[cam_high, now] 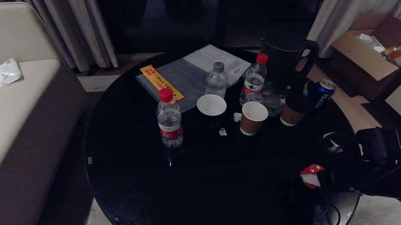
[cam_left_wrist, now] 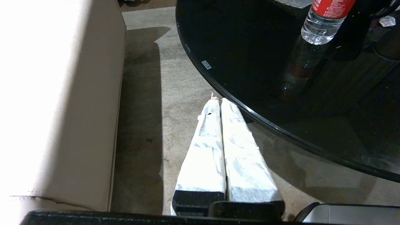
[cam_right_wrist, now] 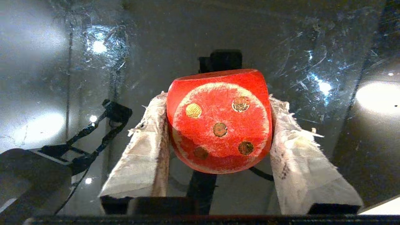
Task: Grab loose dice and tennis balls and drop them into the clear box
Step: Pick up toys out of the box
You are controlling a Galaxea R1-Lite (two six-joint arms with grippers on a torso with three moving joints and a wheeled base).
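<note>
A red die [cam_right_wrist: 220, 120] with gold pips sits between the white-wrapped fingers [cam_right_wrist: 147, 147] of my right gripper [cam_right_wrist: 218, 103], and both fingers press its sides. In the head view this die [cam_high: 311, 175] shows at the right rim of the round black table [cam_high: 197, 178], with my right gripper [cam_high: 313, 177] shut on it. My left gripper [cam_left_wrist: 217, 100] is shut on nothing and hangs over the floor beside the table's edge [cam_left_wrist: 237, 106]. The tennis balls and the clear box are out of view.
Water bottles [cam_high: 169, 118], paper cups [cam_high: 253, 117], a Pepsi can [cam_high: 323, 93], a dark jug [cam_high: 283, 59] and papers [cam_high: 185, 78] crowd the table's far half. A black cable [cam_high: 330, 220] lies by the right arm. A sofa [cam_high: 9, 109] stands left, a cardboard box [cam_high: 375, 59] right.
</note>
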